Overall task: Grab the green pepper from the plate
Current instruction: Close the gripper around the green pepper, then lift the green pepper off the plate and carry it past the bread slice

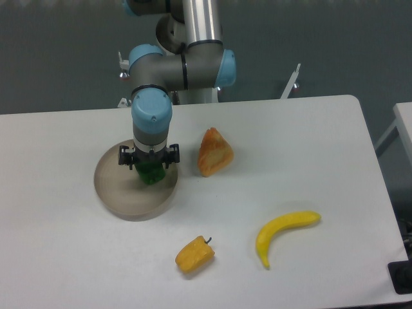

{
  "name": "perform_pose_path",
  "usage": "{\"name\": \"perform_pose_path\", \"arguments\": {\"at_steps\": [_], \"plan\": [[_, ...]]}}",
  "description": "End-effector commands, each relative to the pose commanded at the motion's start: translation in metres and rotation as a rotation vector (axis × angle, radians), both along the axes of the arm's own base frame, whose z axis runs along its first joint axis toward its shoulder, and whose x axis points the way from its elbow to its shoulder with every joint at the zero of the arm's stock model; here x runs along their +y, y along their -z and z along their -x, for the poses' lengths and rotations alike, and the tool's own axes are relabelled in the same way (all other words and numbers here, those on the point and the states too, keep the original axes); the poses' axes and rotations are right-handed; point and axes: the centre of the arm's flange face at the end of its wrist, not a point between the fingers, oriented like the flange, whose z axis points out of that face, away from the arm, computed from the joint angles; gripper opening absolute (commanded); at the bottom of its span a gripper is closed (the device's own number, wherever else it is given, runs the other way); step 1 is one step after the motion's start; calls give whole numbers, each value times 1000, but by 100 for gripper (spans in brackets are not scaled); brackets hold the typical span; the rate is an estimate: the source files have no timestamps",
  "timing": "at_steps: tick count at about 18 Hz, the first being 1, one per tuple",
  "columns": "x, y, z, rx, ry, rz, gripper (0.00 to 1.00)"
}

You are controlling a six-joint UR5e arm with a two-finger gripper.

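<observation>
Four toy foods lie on the white table (309,141), and only one of them sits on the plate (116,193): the green pepper (152,174), a glossy dark-green lump left of the frame's centre, toward the upper right part of the dish. The plate is round, beige-grey and low-rimmed, and its left and lower parts show bare. Directly over the pepper hangs the gripper (149,165), pointing straight down from the arm's blue-capped wrist; its dark body hides the pepper's top, so only the lower part of the fruit shows beneath it. The black fingers reach down on either side of the pepper, and their tips show beside it, but whether they are pressing on the fruit or standing apart from it cannot be told. To the right of the plate, just off its rim and apart from it, stands an orange-yellow wedge (214,152), the nearest thing to the gripper's right flank, though a strip of table shows between them. Below the plate, in the lower middle of the frame, lies the yellow-orange pepper (194,255) with a small dark stem, well apart from the dish. A banana (283,234) curves across the lower right, farther off again. Behind the table, at the top of the frame, the arm's grey column rises against a dark wall.
</observation>
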Motion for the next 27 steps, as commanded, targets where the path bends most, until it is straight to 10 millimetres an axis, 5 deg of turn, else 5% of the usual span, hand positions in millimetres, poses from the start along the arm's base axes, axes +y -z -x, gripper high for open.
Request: {"name": "perform_pose_path", "arguments": {"at_steps": [1, 3, 7, 10, 16, 20, 27], "plan": [[2, 0, 1, 7, 0, -12, 96], [2, 0, 1, 8, 0, -15, 70], [1, -4, 1, 14, 0, -19, 36], [2, -17, 1, 23, 6, -41, 35], [18, -77, 24, 77, 32, -159, 35], [24, -131, 92, 141, 0, -259, 32], [-1, -136, 165, 190, 274, -270, 32]]}}
